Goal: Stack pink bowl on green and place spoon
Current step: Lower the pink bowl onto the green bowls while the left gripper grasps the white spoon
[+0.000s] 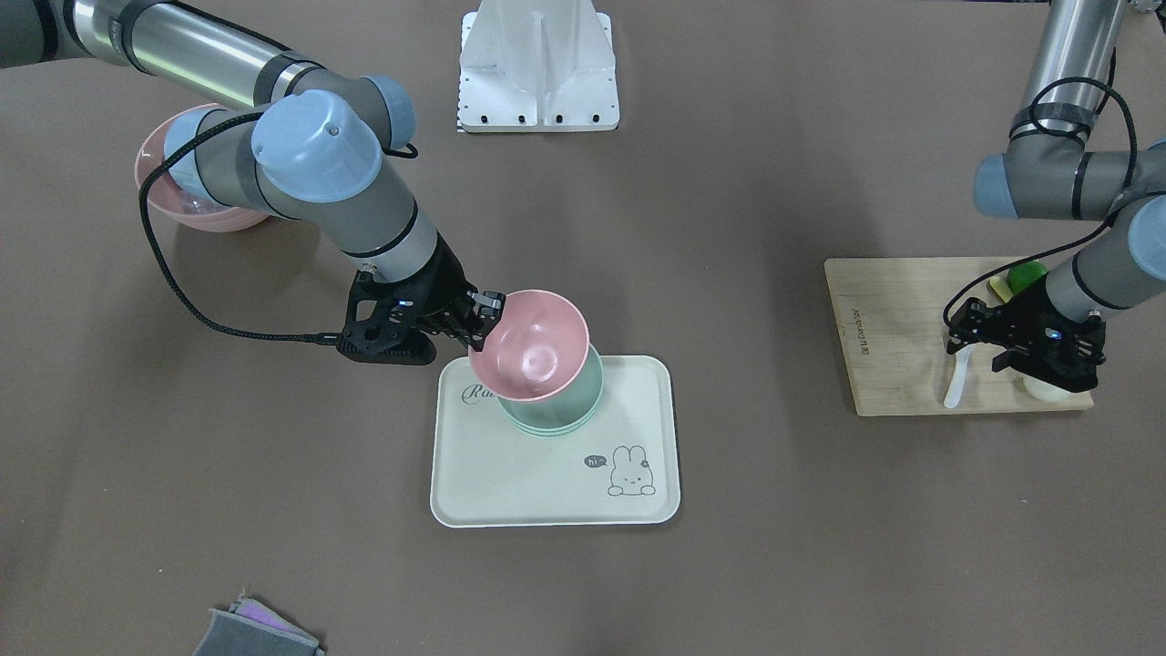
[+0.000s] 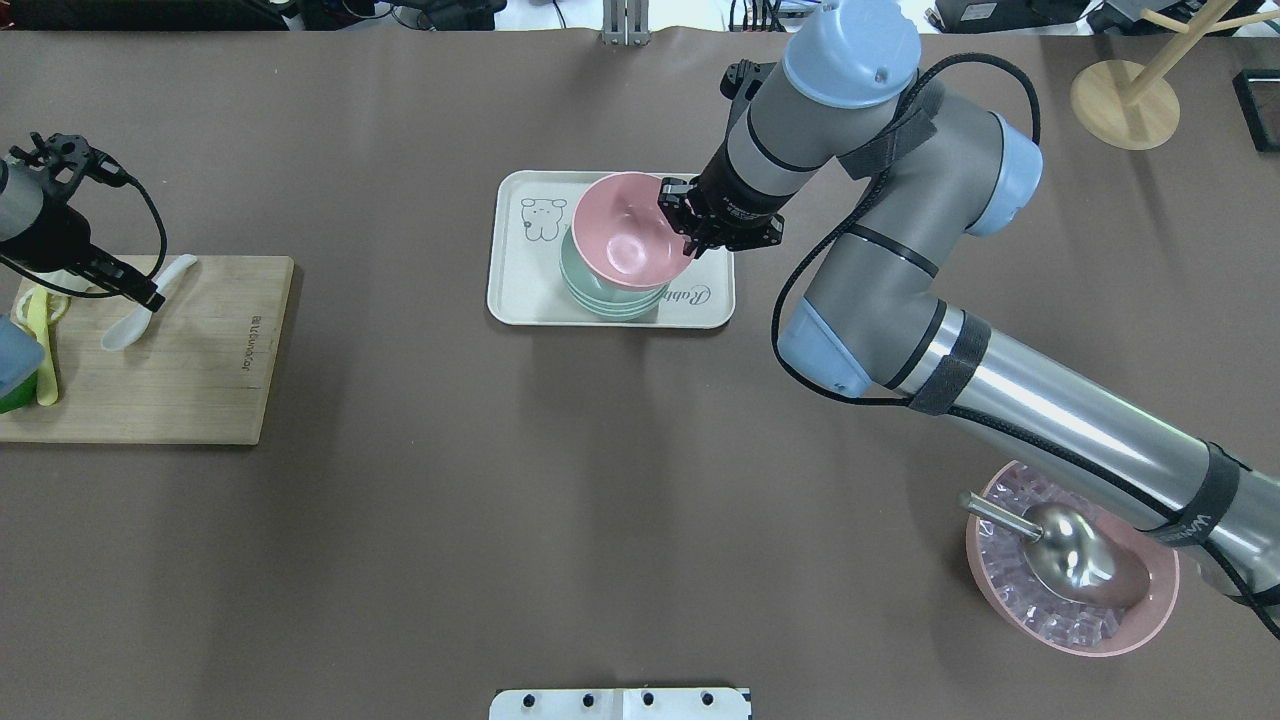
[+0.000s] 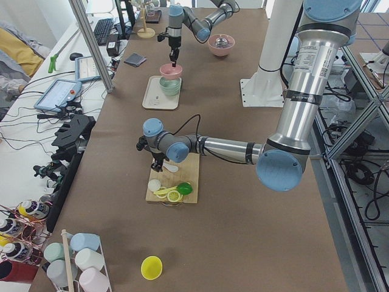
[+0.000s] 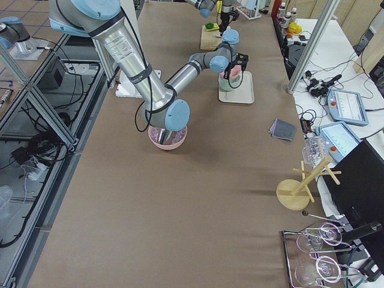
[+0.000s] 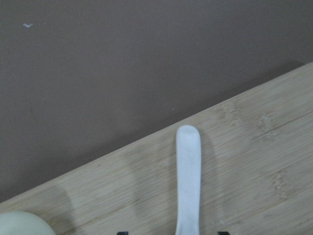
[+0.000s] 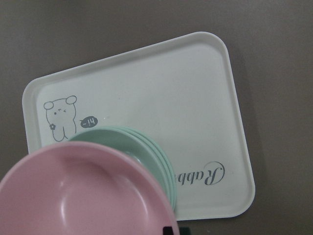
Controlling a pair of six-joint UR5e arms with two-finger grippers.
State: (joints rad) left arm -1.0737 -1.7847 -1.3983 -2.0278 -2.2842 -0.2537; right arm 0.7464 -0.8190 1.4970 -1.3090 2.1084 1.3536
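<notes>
A pink bowl (image 1: 531,346) hangs tilted right over a stack of green bowls (image 1: 557,417) on a pale tray (image 1: 510,474). My right gripper (image 1: 485,316) is shut on the pink bowl's rim; the bowl (image 6: 83,196) fills the lower left of the right wrist view above the green bowls (image 6: 142,147). I cannot tell whether the bowls touch. A white spoon (image 2: 135,315) lies on a wooden board (image 2: 200,380). My left gripper (image 2: 152,297) is low over the spoon's handle (image 5: 189,176), open, one finger on each side.
Green and yellow pieces of food lie at the board's far end. A second pink bowl (image 2: 1070,570) with ice and a metal scoop sits under my right arm. A white mount (image 1: 537,73), a grey cloth (image 1: 255,633) and a wooden stand (image 2: 1125,95) sit at the edges.
</notes>
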